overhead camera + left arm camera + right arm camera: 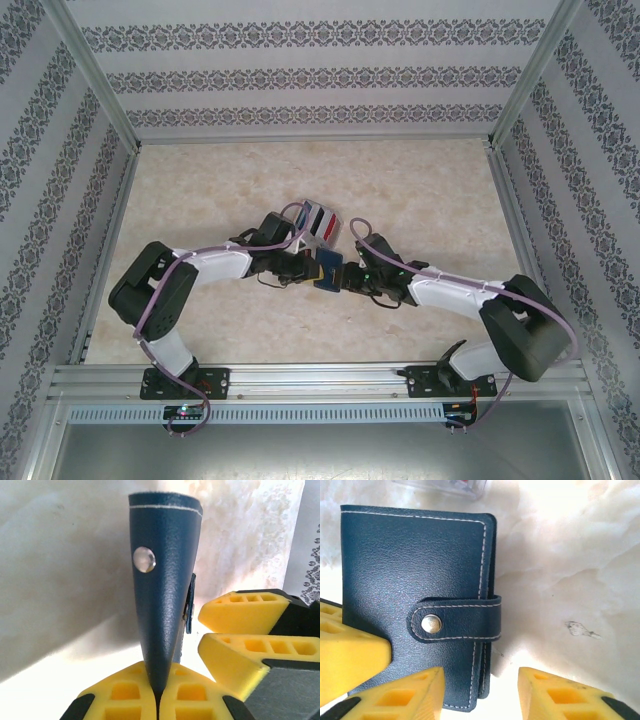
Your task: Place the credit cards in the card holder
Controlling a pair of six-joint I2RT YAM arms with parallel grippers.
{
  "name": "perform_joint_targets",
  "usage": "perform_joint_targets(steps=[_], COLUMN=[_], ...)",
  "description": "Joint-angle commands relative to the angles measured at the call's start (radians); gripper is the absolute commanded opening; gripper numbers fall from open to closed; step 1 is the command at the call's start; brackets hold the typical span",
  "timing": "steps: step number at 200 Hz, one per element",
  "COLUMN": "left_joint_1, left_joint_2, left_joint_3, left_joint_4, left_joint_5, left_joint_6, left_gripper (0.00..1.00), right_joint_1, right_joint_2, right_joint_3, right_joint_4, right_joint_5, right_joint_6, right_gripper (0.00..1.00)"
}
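Pinching the small dark navy leather-like folding wallet (165,580) by one edge, the left gripper (157,700) keeps its yellow jaws pressed together on it, and we find it mid-way across the pale marbled table (200,190), between the two arms. Its strap is fastened with a plain silver snap stud (431,624), and white stitching (481,555) borders it. The right gripper (480,680) sits at the strap side, jaws spread. Just beyond, thin red, blue and whitish plastic cards (325,228) stand in a clear slotted case (305,212).
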Motion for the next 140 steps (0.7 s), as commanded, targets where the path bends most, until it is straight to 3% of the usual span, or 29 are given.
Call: perform_joint_targets(steps=[1,83,140], left_joint_1=[-0.014,-0.019,-0.019], left_joint_2=[-0.026,-0.031,-0.042], left_joint_3=[-0.014,-0.008,-0.016], left_joint_4=[-0.014,-0.001,-0.044], left_joint_5=[-0.011,0.011,-0.041], left_joint_6=[0.011,-0.003,0.006], left_gripper=[0.0,0.0,0.0], right_joint_1=[0.015,0.061,0.063], right_joint_2=[-0.007,0.203,0.17], right_joint_3=[0.048,0.196,0.149], right_joint_4=[-0.057,-0.051,-0.104], right_joint_5=[0.09,0.108,0.217], right_joint_6=[-0.003,0.01,0.037], right_gripper=[0.45,0.45,0.1])
